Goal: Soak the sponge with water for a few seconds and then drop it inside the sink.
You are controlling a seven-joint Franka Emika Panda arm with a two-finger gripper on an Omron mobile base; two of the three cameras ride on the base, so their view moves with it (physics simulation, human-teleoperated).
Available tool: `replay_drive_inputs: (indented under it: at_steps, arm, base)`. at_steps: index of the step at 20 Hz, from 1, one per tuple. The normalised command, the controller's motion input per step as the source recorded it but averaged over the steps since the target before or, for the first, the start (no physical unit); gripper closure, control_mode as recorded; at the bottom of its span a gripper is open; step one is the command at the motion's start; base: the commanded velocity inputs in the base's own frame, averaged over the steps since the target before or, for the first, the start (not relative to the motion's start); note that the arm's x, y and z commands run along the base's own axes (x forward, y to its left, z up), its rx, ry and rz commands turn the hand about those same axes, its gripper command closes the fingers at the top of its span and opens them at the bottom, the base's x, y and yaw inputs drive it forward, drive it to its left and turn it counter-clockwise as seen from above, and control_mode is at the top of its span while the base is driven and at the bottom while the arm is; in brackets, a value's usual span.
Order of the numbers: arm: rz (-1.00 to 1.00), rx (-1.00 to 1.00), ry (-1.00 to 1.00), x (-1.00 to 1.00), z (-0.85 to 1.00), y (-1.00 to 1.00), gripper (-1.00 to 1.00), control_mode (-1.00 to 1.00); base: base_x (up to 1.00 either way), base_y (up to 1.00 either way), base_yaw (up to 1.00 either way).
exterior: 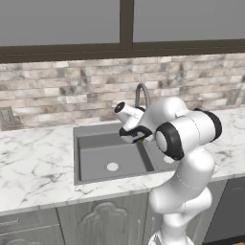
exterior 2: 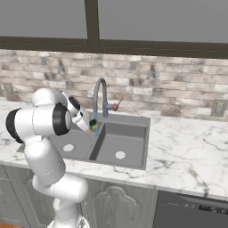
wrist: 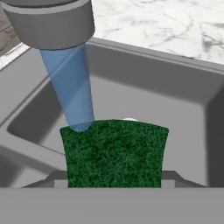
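Observation:
My gripper (wrist: 114, 180) is shut on the sponge (wrist: 114, 153), whose dark green face fills the lower middle of the hand view. The pale blue water (wrist: 70, 92) falls from the faucet spout (wrist: 50, 22) onto the sponge's upper left corner. Behind the sponge lies a dark grey basin of the sink (wrist: 144, 83). In the right base view the gripper (exterior 2: 91, 125) holds the sponge (exterior 2: 94, 124) under the gooseneck faucet (exterior 2: 100, 95), above the divider of the sink (exterior 2: 129, 142). From the left base view the sponge (exterior: 143, 141) is a small green spot at the gripper (exterior: 140, 138), over the sink (exterior: 95, 158).
White marble counter (exterior 2: 187, 151) runs on both sides of the sink, with a brick backsplash (exterior: 57, 91) and window behind. The faucet's red-tipped handle (exterior 2: 116, 106) sticks out to the right. Wall outlets (exterior 2: 219, 107) sit on the backsplash. A dark appliance front (exterior 2: 191, 209) is below the counter at right.

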Motion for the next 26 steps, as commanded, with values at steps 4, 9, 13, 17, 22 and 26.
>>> replay_drive_inputs:
  at_steps: [4,9,13,17,22,26]
  arm:
    - [0.00,-0.03,0.01,0.33,-0.13,0.00,1.00,-1.00]
    - [0.00,-0.01,0.01,0.20,-0.13,0.00,1.00,-1.00]
    - [0.00,0.00,0.00,0.00,-0.03,0.00,1.00,-1.00]
    - [0.00,0.00,0.00,0.00,0.00,0.00,1.00,-1.00]
    - [0.00,0.00,0.00,0.00,0.00,0.00,1.00,-1.00]
    - [0.00,0.00,0.00,-0.03,0.01,0.10,1.00,-1.00]
  base:
    - [0.00,0.00,0.00]
    - [0.00,0.00,0.00]
    - [0.00,0.00,0.00]
    - [0.00,0.00,0.00]
    - [0.00,0.00,0.00]
    - [0.00,0.00,0.00]
